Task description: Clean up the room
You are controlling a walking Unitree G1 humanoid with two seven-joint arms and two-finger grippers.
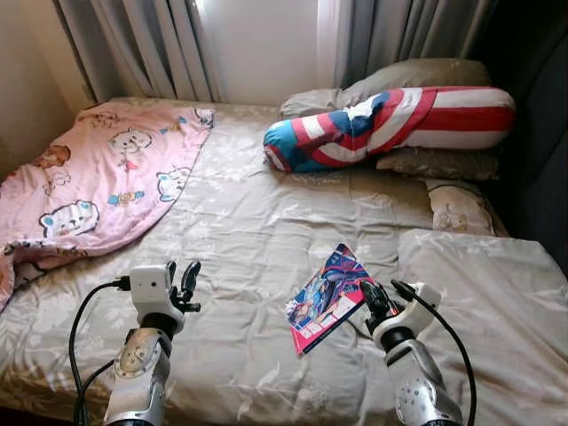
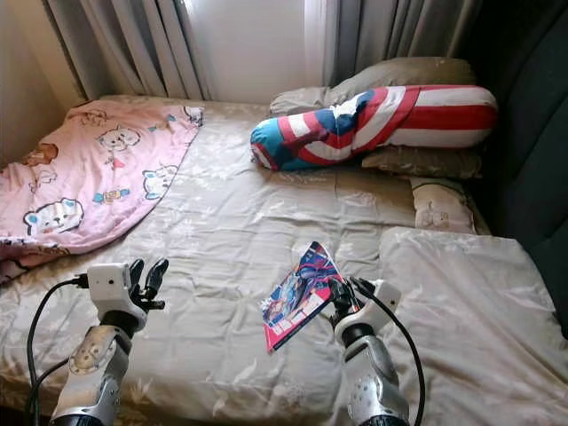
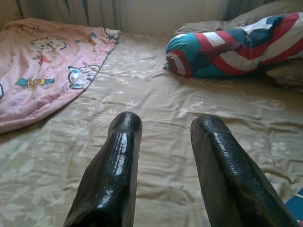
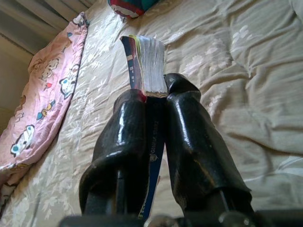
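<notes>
A colourful comic book is held just above the beige bed sheet, near the bed's front right. My right gripper is shut on the book's right edge; in the right wrist view the page block sticks out beyond the two fingers. My left gripper hovers over the front left of the bed, open, with nothing between its fingers.
A pink cartoon blanket lies crumpled across the bed's left side. A red, white and blue bolster rests on pillows at the head. A folded beige cover lies at the right. Curtains hang behind.
</notes>
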